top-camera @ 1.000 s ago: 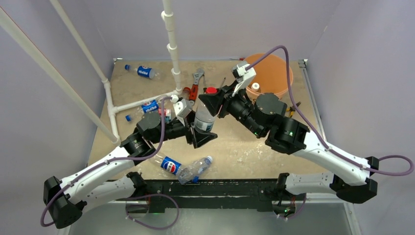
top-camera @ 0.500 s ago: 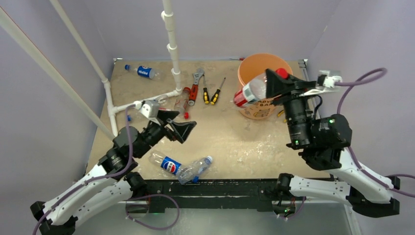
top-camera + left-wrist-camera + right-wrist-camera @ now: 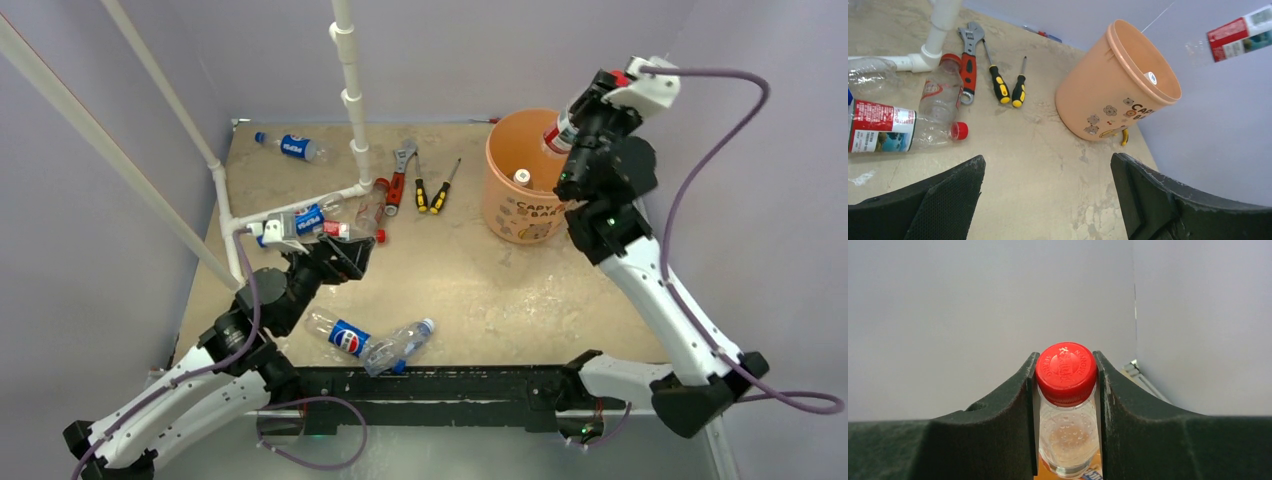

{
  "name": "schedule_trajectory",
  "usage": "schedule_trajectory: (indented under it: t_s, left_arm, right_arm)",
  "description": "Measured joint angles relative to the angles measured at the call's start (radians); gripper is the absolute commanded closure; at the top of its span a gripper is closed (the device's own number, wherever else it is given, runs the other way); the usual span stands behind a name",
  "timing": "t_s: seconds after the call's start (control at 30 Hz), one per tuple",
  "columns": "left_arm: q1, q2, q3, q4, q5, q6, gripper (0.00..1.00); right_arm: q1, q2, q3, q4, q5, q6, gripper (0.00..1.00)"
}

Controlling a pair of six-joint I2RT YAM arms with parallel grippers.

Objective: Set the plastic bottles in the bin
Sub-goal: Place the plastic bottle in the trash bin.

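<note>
My right gripper (image 3: 578, 112) is shut on a clear red-capped bottle (image 3: 1066, 371), which hangs neck-up over the orange bin (image 3: 525, 212). The bin's orange shows under the bottle in the right wrist view (image 3: 1045, 473). A white-capped bottle (image 3: 521, 177) lies inside the bin. My left gripper (image 3: 348, 256) is open and empty above the table (image 3: 1048, 170), near a red-labelled bottle (image 3: 883, 131) and a clear red-capped one (image 3: 940, 90). Two bottles, one with a Pepsi label (image 3: 347, 337) and one clear (image 3: 405, 340), lie at the front, and another Pepsi bottle (image 3: 290, 146) lies far back left.
A white pipe frame (image 3: 350, 100) stands at the back left, its foot by the bottles near my left gripper. A red-handled wrench (image 3: 398, 172) and two yellow-black screwdrivers (image 3: 435, 190) lie between the pipe and the bin. Purple walls close in the table.
The left gripper let go of the red-capped bottle and drew back left. The right arm carried the bottle to the bin, then rose and turned it upright above the bin.
</note>
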Motion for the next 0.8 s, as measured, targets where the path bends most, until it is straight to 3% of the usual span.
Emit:
schedule_trajectory:
  t_s: [0.33, 0.8]
  left_arm:
    - [0.000, 0.047, -0.046, -0.004, 0.027, -0.063, 0.05]
    - [0.000, 0.035, -0.065, -0.011, 0.053, -0.071, 0.06]
  right_arm:
    - [-0.288, 0.262, 0.004, -0.222, -0.254, 0.273, 1.00]
    - [-0.324, 0.413, -0.141, -0.225, -0.406, 0.371, 1.00]
